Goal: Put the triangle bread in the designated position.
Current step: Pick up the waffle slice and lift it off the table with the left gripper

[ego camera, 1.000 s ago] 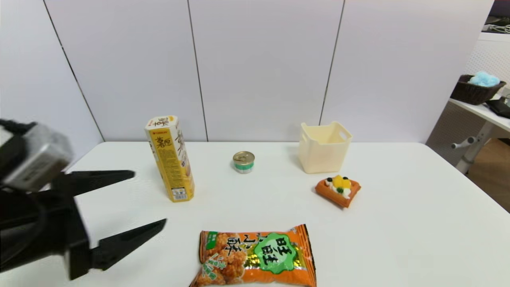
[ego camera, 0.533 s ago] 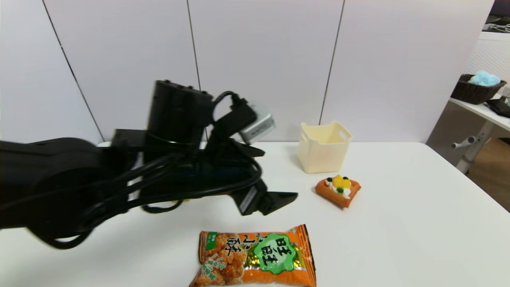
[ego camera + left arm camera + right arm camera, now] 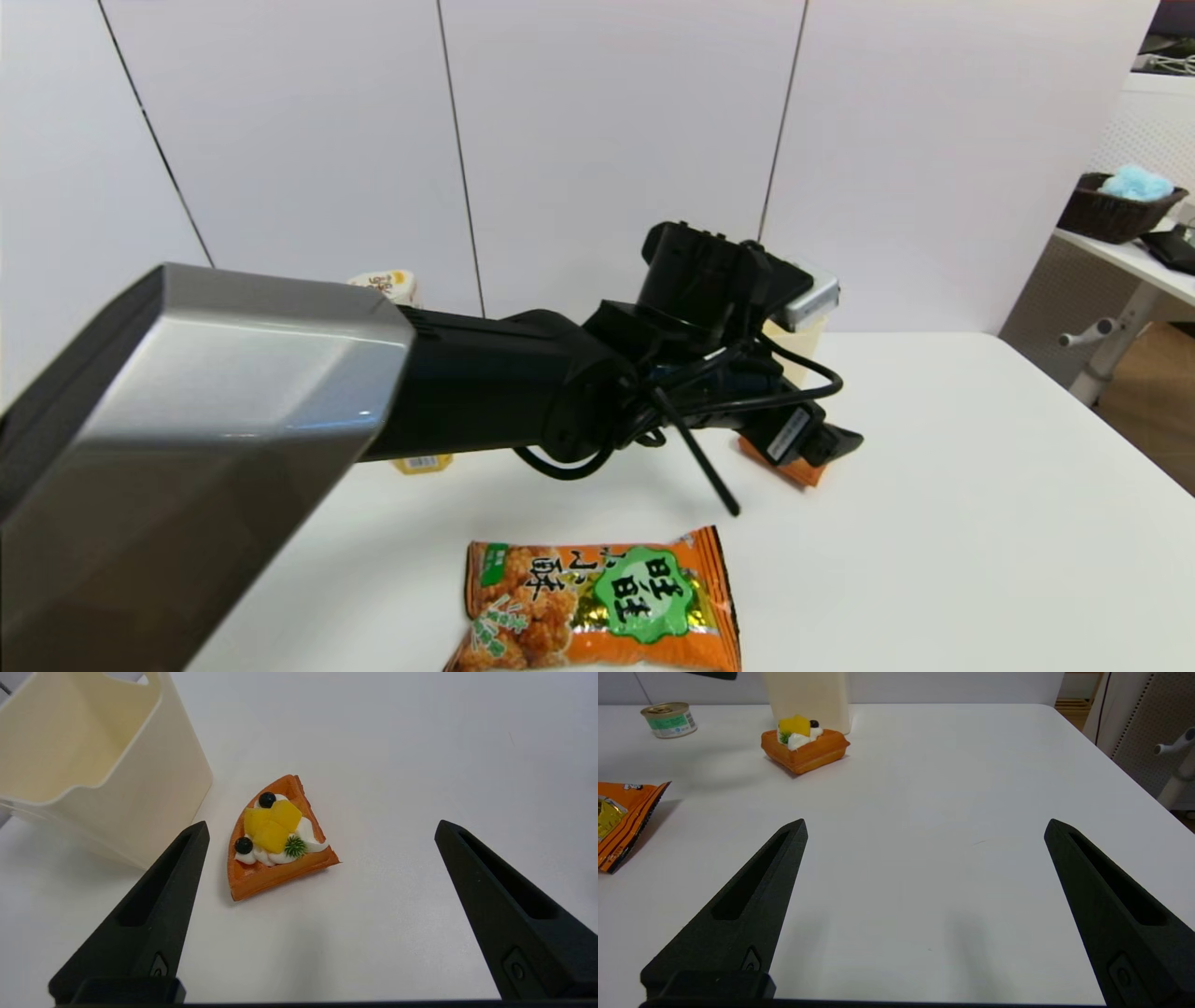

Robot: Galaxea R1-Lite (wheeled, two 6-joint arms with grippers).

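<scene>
At the far left of the head view we see our left arm (image 3: 280, 411) sweep in from the lower left corner and reach across the white surface (image 3: 980, 523) toward the middle right. Behind it, a yellow snack box (image 3: 385, 283) shows only its top and bottom edge. In the lower middle of the frame lies the large orange snack bag (image 3: 597, 602), flat and apart from everything else.

Further right, our left claw (image 3: 322, 858) hangs above the triangle bread (image 3: 275, 837), its fingers (image 3: 154, 910) spread wide and touching nothing. In the left wrist view the bread lies flat on the surface between the two fingers, nearer one of them, with the cream bin (image 3: 93, 756) just beside it. In the head view only an orange corner of the bread (image 3: 794, 469) peeks out beneath the claw, right of centre.

Our right claw (image 3: 924, 891) sits low over bare surface, fingers spread and empty. From its wrist view, the bread (image 3: 804, 745) lies well beyond it in the upper left, the small green-labelled can (image 3: 669, 719) farther to the left.
</scene>
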